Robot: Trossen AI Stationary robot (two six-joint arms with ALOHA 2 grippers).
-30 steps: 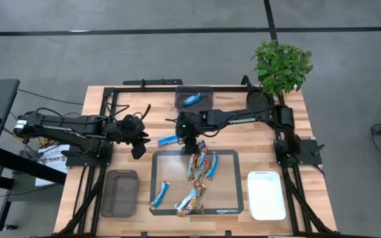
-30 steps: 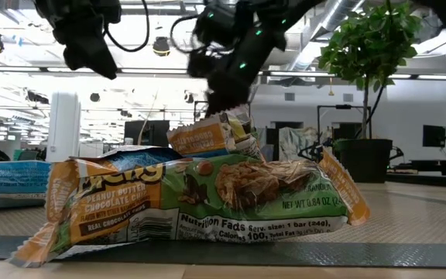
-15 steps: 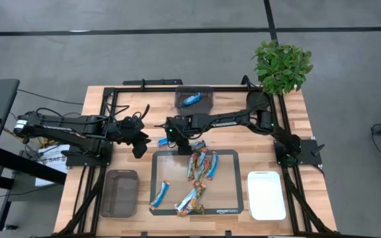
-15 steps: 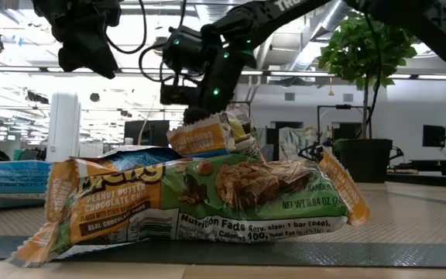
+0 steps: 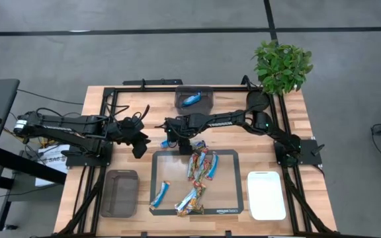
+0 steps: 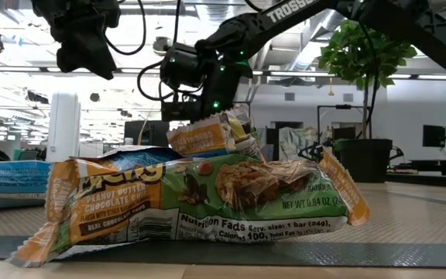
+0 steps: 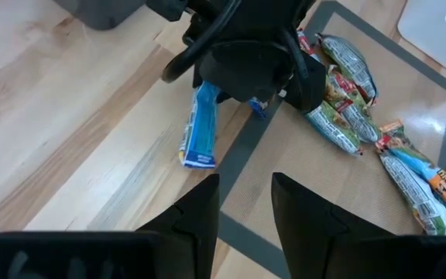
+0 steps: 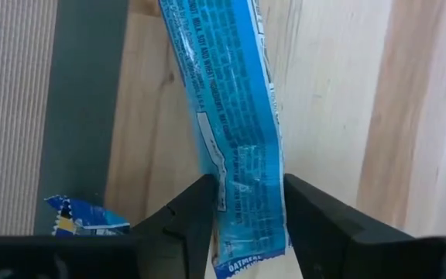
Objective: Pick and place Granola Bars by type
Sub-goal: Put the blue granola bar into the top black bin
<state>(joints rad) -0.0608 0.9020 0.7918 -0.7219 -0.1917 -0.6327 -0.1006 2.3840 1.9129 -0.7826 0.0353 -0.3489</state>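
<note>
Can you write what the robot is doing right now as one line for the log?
right tool: open, straddling blue bar on wood beside mat | left tool: open, waiting nearby | tray: one blue bar inside

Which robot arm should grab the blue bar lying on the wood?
Probably the right: its tool already straddles the blue granola bar, fingers open either side. The left tool hangs open, off to the side.

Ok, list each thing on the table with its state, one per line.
Right claw: open, fingers either side of the blue bar on the wood.
Blue bar: flat on the wood beside the mat, not lifted.
Left claw: open, empty, above the table.
Dark tray: holds one blue bar.
White tray: empty.
Brown tray: empty.
Mat: several bars on it.
</note>
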